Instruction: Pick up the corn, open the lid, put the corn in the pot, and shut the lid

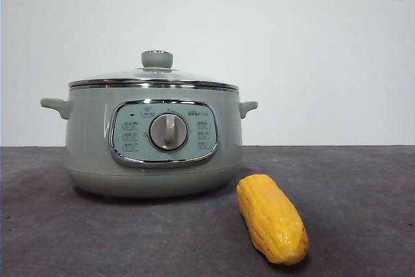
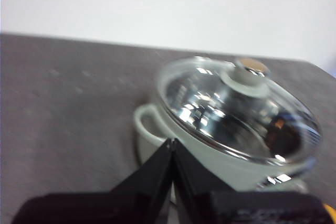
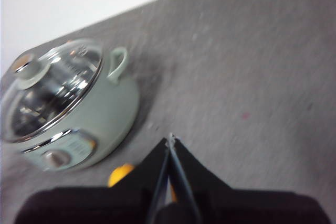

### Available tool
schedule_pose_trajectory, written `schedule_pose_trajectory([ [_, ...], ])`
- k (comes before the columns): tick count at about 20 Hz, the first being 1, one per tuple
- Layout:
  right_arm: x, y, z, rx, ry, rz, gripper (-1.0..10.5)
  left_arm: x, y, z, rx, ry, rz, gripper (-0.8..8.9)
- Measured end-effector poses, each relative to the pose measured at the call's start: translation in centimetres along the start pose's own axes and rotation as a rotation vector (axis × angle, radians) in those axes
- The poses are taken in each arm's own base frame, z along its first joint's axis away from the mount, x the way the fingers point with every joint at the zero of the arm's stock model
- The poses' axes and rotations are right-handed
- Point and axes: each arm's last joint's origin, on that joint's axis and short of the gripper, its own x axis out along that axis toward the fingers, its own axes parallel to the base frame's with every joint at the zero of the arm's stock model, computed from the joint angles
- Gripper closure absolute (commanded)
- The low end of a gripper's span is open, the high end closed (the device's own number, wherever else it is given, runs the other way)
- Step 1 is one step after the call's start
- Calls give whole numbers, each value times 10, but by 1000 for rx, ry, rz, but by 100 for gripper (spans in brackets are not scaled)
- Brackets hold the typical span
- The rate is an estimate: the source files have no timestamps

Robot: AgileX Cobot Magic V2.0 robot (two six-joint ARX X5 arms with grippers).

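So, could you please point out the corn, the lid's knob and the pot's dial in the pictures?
the corn (image 1: pixel 272 218), front view, middle of the cob's kernel side.
the lid's knob (image 1: pixel 157 60), front view, side of the pale green knob.
the pot's dial (image 1: pixel 168 132), front view, centre of the silver dial.

1. Front view: bright, even light, sharp focus; soft shadows lie under the pale sage-green electric pot (image 1: pixel 153 154) and the yellow-orange corn cob (image 1: pixel 272 219).
2. Both wrist views are blurred; glare speckles the domed glass lid (image 2: pixel 236 116).
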Motion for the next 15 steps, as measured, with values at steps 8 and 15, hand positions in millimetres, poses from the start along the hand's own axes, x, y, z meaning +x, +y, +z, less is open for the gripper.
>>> schedule_pose_trajectory([
  [8,7,6,6,73,159,172,945,5,-7,11,-75,139,-214,819],
  [15,33,2,7,150,373,214,935,4,-16,16,-121,258,-326,819],
])
